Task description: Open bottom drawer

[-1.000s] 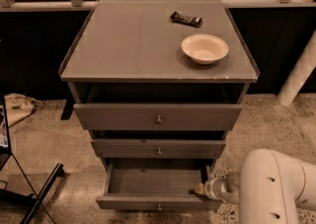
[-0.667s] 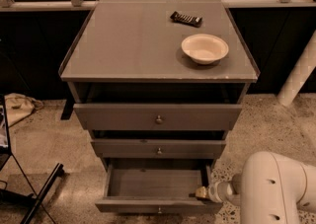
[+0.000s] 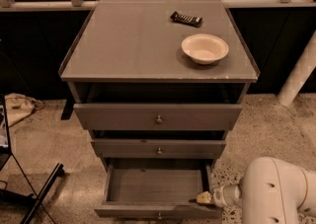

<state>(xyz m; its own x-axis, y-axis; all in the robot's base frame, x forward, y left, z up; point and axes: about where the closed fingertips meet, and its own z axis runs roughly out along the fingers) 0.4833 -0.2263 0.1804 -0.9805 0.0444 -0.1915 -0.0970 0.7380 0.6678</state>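
The grey cabinet (image 3: pixel 138 40) has three drawers. The bottom drawer (image 3: pixel 158 211) stands pulled well out, and its empty inside (image 3: pixel 155 183) shows. Its small knob sits at the frame's lower edge. The middle drawer (image 3: pixel 158 149) and the top drawer (image 3: pixel 197 116) are each out a little. My gripper (image 3: pixel 201 198) is at the bottom drawer's right front corner, just inside the front panel. It reaches in from the white arm (image 3: pixel 276 193) at the lower right.
A white bowl (image 3: pixel 204 48) and a dark remote (image 3: pixel 186 18) lie on the cabinet top. A white pipe (image 3: pixel 298 70) stands at the right. A black stand leg (image 3: pixel 42 188) and a pale bag (image 3: pixel 17 107) are on the floor at the left.
My gripper has moved a little forward and right along the drawer's right front corner. The bottom drawer's front sits slightly further out.
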